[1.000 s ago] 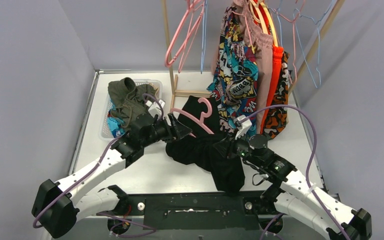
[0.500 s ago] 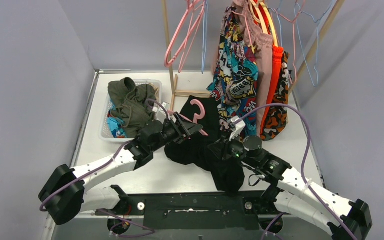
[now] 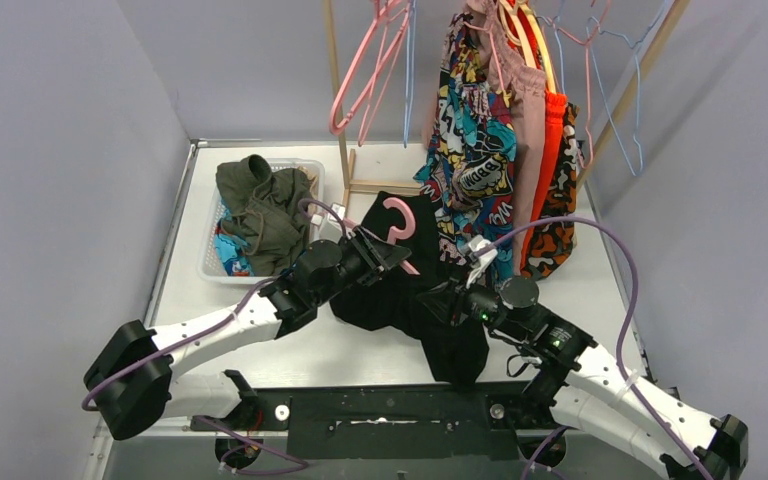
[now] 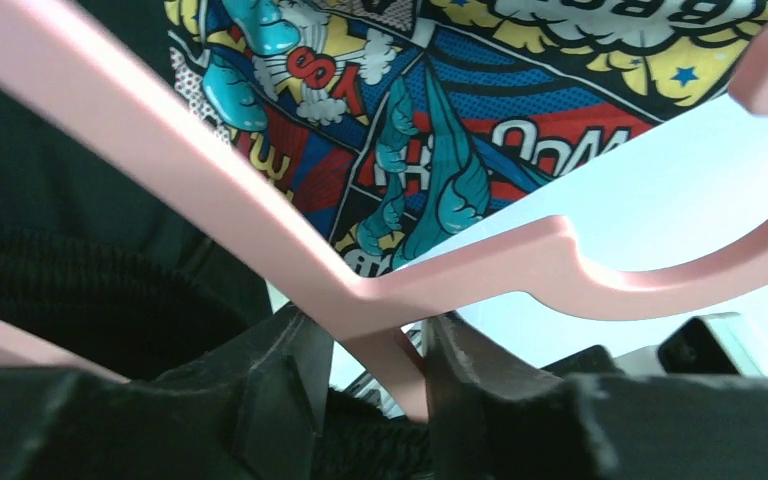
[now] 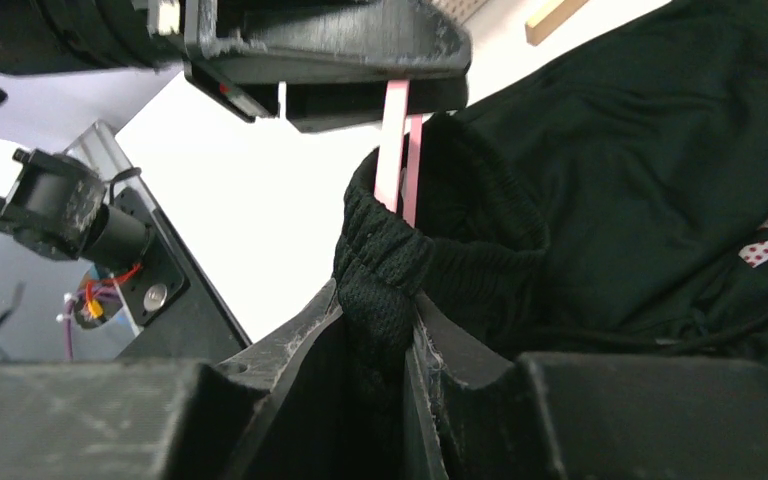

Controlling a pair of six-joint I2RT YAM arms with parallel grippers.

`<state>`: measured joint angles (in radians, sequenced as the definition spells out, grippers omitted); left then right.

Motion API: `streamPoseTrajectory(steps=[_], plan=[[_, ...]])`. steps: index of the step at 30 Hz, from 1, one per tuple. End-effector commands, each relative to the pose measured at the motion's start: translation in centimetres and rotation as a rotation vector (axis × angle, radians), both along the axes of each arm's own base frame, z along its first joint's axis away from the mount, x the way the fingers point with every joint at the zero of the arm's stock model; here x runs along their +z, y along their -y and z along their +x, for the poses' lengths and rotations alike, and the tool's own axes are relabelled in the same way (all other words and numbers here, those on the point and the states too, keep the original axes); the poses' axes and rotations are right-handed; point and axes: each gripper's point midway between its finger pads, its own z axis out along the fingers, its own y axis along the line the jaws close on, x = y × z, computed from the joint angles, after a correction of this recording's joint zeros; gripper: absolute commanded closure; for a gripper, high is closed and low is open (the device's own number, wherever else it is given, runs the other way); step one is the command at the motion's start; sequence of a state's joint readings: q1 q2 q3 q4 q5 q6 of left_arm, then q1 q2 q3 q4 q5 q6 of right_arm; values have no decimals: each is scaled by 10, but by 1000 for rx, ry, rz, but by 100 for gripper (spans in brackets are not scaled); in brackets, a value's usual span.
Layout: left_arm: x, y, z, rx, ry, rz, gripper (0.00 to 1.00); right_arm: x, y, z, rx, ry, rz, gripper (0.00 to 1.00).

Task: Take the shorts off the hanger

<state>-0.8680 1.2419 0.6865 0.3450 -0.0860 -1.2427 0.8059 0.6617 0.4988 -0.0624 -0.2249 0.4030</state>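
Observation:
The black shorts lie on the table, still threaded on the pink hanger. My left gripper reaches in from the left and is closing on the hanger's neck. In the left wrist view its fingertips sit either side of the pink stem, just below the hook. My right gripper is shut on the shorts' ribbed waistband, which is bunched between its fingers. The hanger's pink bar rises out of the waistband towards the left gripper.
A white basket at the back left holds olive green shorts and a teal pair. A wooden rack behind carries comic-print shorts, dusty pink, orange and patterned pairs, plus bare pink and blue hangers.
My left gripper has moved right to the hanger's neck and its jaws have narrowed around it. The hanger's hook shifted slightly left. The right gripper kept its hold on the waistband.

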Motion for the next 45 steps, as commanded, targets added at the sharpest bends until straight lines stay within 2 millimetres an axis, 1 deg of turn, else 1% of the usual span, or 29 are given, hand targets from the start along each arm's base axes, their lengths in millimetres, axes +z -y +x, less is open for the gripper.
streamPoseTrajectory(steps=[1,3,4,6,7,9,10,13,16,18,20,23,25,27,31,33,35,36,37,38,39,41,42,45], plan=[[34,1,13,32,112,0,71,35,-13,-14,116,69,65,97],[33,-1,12,32,117,17,81,34,-8,-11,81,50,47,95],[33,-2,11,31,124,25,86,34,-7,-10,72,47,48,93],[30,-10,10,48,124,40,96,35,-3,-8,43,41,54,81],[27,-15,10,67,113,50,100,35,0,-5,13,35,53,78],[20,-27,10,116,81,62,100,32,7,1,-50,16,49,74],[18,-33,9,136,71,65,100,31,10,2,-67,9,46,73],[13,-51,9,206,51,72,100,21,16,4,-106,-23,18,75],[21,-66,10,266,60,72,100,7,21,6,-145,-77,-22,74],[27,-75,11,299,74,71,100,0,22,7,-157,-102,-40,75],[30,-80,11,309,104,96,100,-6,28,12,-209,-123,-58,80],[44,-86,12,318,145,127,100,-14,43,25,-328,-134,-90,88],[51,-92,12,337,159,141,100,-19,46,28,-347,-134,-115,89],[55,-99,11,358,161,143,100,-25,44,27,-336,-144,-138,89],[63,-120,8,429,148,142,100,-50,32,23,-253,-194,-216,90],[69,-131,7,465,157,137,100,-62,26,25,-247,-228,-244,91],[76,-140,5,491,165,128,100,-71,20,32,-253,-247,-271,95],[80,-145,4,499,173,124,100,-65,18,38,-266,-236,-272,100],[84,-148,3,506,183,126,100,-63,20,44,-315,-252,-296,100],[87,-152,2,515,187,128,100,-55,19,50,-355,-244,-293,100],[87,-156,1,526,186,138,100,-43,12,54,-361,-211,-271,100],[78,-167,0,570,136,160,100,-15,-11,56,-289,-116,-194,100],[77,-173,-1,592,120,164,100,-1,-20,56,-260,-75,-156,100],[85,-179,-4,597,141,157,100,35,-42,53,-166,24,-65,100]])
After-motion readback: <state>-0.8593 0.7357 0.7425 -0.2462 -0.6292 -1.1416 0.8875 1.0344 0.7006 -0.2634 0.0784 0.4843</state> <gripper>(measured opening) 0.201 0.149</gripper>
